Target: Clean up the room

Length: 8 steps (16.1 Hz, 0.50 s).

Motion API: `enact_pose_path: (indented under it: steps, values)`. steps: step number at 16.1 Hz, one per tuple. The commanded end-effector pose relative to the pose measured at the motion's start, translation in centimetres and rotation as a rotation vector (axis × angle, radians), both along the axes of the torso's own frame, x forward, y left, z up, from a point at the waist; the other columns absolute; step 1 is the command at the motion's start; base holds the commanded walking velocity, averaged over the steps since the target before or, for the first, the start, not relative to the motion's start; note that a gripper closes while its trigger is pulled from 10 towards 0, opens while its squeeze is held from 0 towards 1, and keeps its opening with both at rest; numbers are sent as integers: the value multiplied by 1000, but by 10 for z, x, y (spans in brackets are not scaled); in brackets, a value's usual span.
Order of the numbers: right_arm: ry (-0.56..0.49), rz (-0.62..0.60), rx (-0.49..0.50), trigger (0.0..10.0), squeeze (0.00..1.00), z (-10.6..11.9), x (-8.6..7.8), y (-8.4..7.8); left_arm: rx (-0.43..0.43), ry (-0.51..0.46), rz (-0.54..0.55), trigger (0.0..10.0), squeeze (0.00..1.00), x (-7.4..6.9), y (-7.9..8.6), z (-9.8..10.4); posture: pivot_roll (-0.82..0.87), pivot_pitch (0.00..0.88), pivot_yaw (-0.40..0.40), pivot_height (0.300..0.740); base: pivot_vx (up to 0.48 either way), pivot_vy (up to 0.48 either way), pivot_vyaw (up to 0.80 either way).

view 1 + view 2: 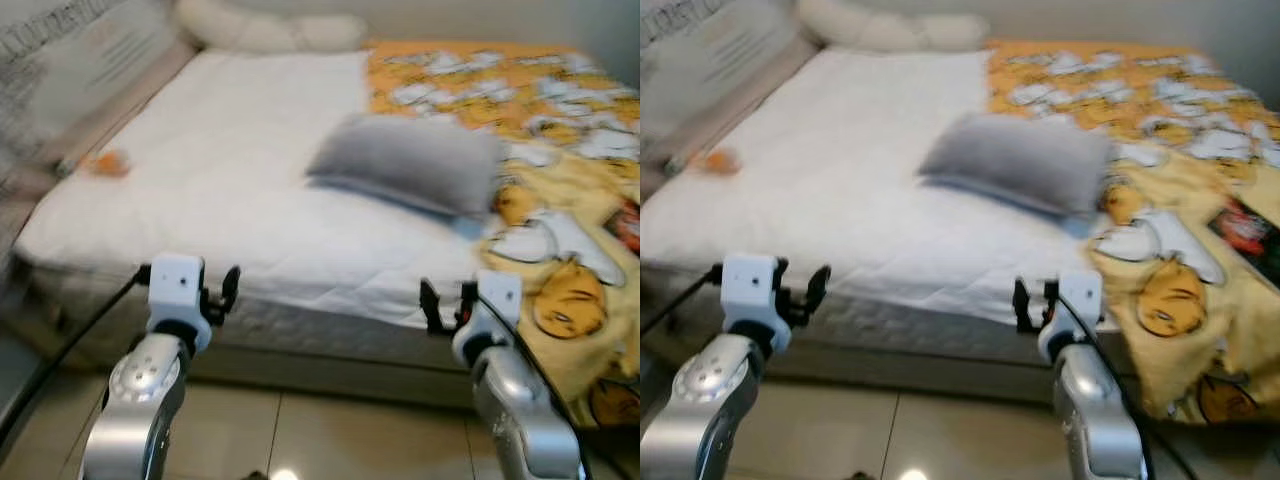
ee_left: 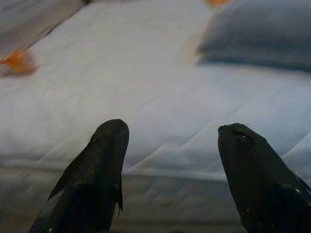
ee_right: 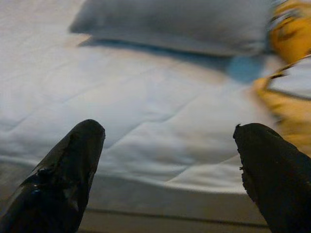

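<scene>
Grey and soft, the pillow (image 1: 410,162) lies on the white mattress (image 1: 220,170), touching the yellow cartoon blanket (image 1: 560,200). We hold our left gripper (image 2: 170,160) and right gripper (image 3: 167,160) wide open and empty at the mattress's near edge, the pillow well beyond both. A small orange object (image 1: 108,163) rests near the mattress's left side.

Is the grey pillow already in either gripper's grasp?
No, the grey pillow lies on the white mattress, while the left gripper and right gripper hang open and empty at the bed's near edge.
</scene>
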State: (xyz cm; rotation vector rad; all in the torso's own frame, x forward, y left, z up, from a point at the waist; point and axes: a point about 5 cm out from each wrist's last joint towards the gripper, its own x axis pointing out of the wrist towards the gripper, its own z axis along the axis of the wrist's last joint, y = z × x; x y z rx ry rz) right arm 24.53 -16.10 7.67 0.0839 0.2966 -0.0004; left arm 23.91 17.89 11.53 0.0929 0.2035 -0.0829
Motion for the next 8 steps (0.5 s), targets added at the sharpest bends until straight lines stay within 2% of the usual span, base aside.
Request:
enact_pose_path:
  steps: [1,5,8]
  values:
    - [-23,4,-7,10000,0,6,1,0,10,1,-2,10000,0,0,1,3,-55,0,34,740,0,322,0]
    - [-28,-31,-55,10000,0,7,0,-6,17,6,0,10000,0,2,3,1,-56,0,26,740,0,326,0]
    - [-36,-32,-58,10000,0,7,0,-4,16,6,10,10000,0,1,4,-1,-47,0,5,740,0,316,0]
